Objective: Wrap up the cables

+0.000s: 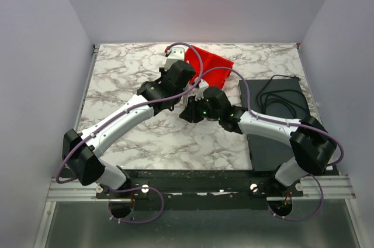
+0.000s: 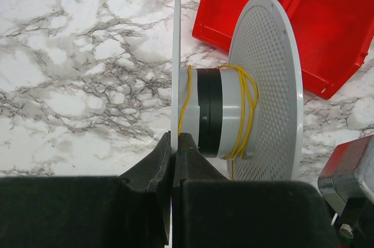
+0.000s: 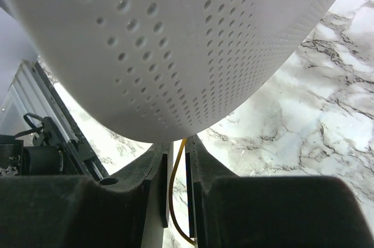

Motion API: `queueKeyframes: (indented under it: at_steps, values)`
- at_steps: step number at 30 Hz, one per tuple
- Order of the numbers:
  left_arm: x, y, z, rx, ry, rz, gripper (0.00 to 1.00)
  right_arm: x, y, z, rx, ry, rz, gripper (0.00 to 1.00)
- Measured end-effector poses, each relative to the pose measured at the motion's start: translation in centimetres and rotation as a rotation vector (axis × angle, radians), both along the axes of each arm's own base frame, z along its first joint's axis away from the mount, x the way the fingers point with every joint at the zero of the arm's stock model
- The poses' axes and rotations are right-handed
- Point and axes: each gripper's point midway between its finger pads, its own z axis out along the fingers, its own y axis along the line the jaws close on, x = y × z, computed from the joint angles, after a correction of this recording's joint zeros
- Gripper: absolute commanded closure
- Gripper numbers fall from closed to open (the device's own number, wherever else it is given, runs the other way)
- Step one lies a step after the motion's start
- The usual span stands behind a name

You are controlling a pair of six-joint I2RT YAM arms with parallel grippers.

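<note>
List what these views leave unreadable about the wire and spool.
- Left wrist: cables trail off the spool behind the left gripper; end hidden.
- Right wrist: cables inside the right gripper cut off by the bottom edge.
- Top external: cables too thin to see; spool lost among the arms.

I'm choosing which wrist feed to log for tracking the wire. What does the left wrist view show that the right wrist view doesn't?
Left wrist only: the spool's grey-and-black hub with yellow wire looped round it, the left fingers shut on the plain flange, and the red bin. Right wrist only: the wire passing through the gap between the right fingers, and a metal rail. Both: the perforated flange, the wire, the marble table.
</note>
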Motion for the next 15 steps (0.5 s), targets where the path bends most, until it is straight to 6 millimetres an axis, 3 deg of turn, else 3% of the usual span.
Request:
queueKeyframes:
  at_steps: [15]
  values:
    - [0.0,0.1,0.0,0.033,0.003,-0.02,1.0,-0.3,-0.3,1.1,0.013,-0.005,-0.002,0.82]
